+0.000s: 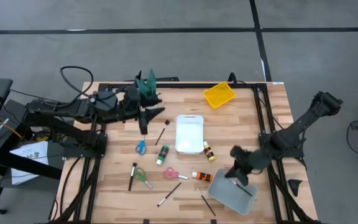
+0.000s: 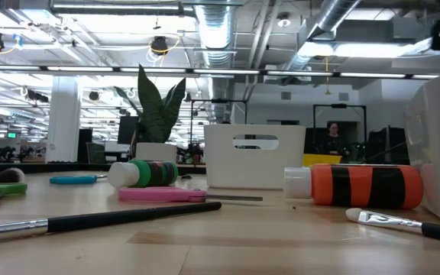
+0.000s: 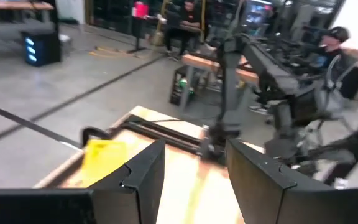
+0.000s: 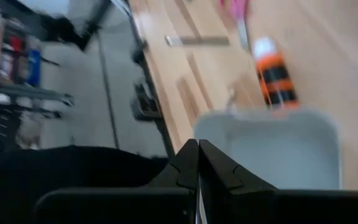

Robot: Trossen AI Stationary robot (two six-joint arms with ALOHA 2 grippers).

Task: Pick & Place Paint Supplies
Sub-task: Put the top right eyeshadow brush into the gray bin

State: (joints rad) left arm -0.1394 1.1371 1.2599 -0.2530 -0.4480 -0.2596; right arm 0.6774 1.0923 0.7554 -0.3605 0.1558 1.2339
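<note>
Grey tray is at the near right corner, and the right gripper hangs just over the tray's edge with its fingers clenched tight on a thin brush. In the right wrist view those fingers meet in one thin seam, with the tray's wall and the orange bottle just beyond.

So we reckon the right arm lowers the brush and lets it go in the tray next. That orange bottle is the closest loose item: it lies flat on the wood just beside the tray's left side, towards the table's middle from the claw, long axis running left-right, white cap pointing left. The right arm is clearly nearer it. Another brush lies diagonally right at the tray's near-left corner.

The left gripper sits over the far left part of the table with its fingers apart and nothing between them. The blue scissors lie just on its near side, with a short brush close by, so that end is its patch.

Hard to make out: just how the right gripper holds the brush, since the right arm covers part of it. The low view shows neither gripper.
</note>
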